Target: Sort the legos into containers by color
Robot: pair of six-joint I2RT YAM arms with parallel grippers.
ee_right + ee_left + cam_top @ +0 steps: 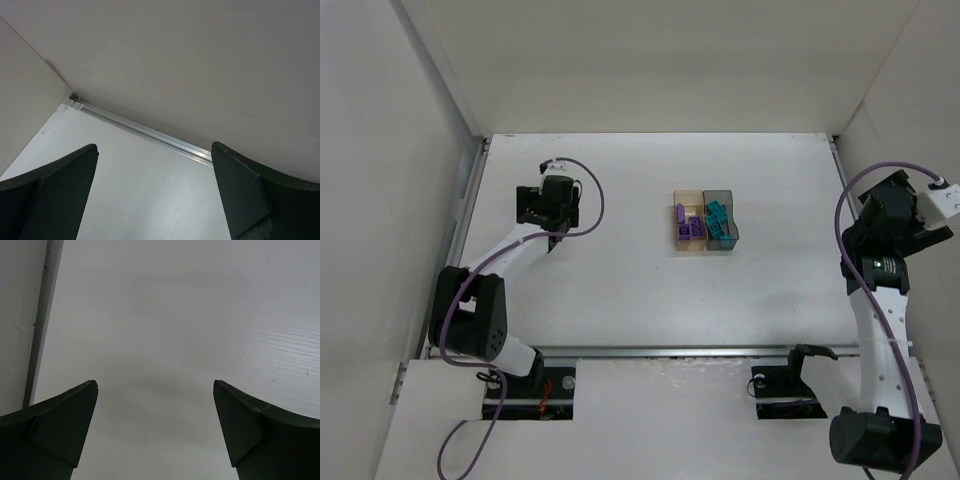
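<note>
Two containers stand side by side at the table's middle: an amber-orange bin (688,220) and a smoky grey bin (722,218). Purple legos (690,226) lie in the amber bin and teal legos (720,220) in the grey one. My left gripper (546,206) hovers far to the left of the bins; in the left wrist view it (155,384) is open over bare table. My right gripper (887,210) is raised at the far right edge; in the right wrist view it (154,146) is open with nothing between its fingers. Neither wrist view shows bins or legos.
White walls enclose the table on three sides. An aluminium rail (150,132) runs along the foot of the wall ahead of the right gripper, and another rail (42,315) lines the table's left edge. Purple cables (590,205) loop from both arms.
</note>
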